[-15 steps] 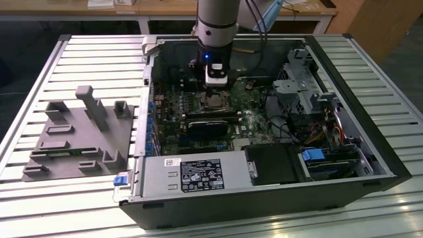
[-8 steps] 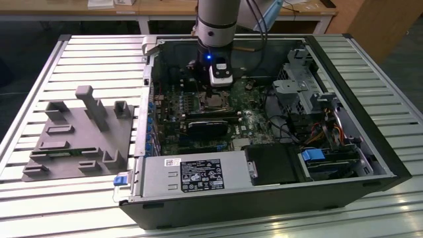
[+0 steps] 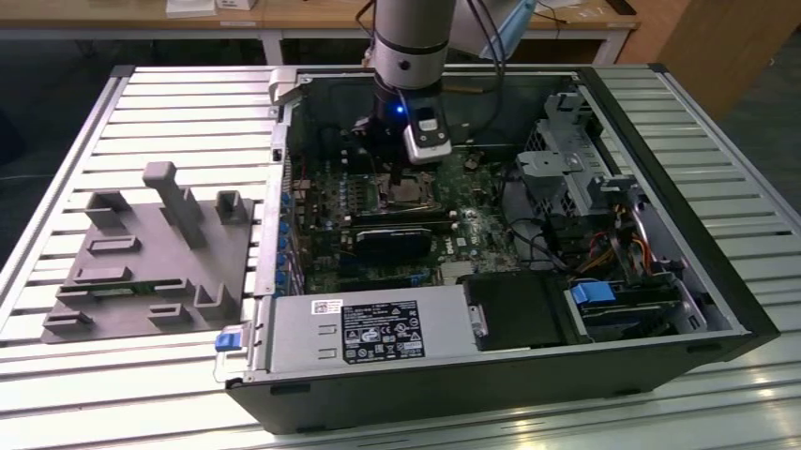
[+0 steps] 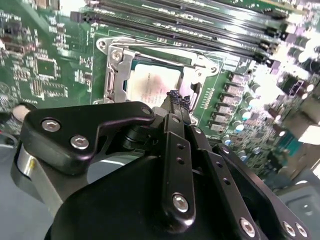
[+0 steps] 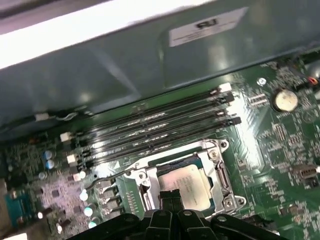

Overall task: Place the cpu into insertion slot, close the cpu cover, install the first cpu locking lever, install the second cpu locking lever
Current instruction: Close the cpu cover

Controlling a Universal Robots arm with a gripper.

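Pincer [image 4: 175,96] tips are pressed together with nothing between them, poised just over one edge of the insertion slot [image 3: 403,193] (whether they touch it I cannot tell). Inside that slot lies the cpu [image 5: 187,182], its dull silver face showing through the window of the cpu cover [image 5: 220,174], which lies flat around it. A thin wire lever [image 5: 107,176] sticks out beside the slot. Long black memory slots [image 5: 160,125] run just beyond the slot, and a round coin battery [image 5: 283,100] sits further off. The grey power supply [image 3: 363,330] is well apart from the slot, all inside the open computer case [image 3: 738,309] on the slatted table [image 3: 150,94].
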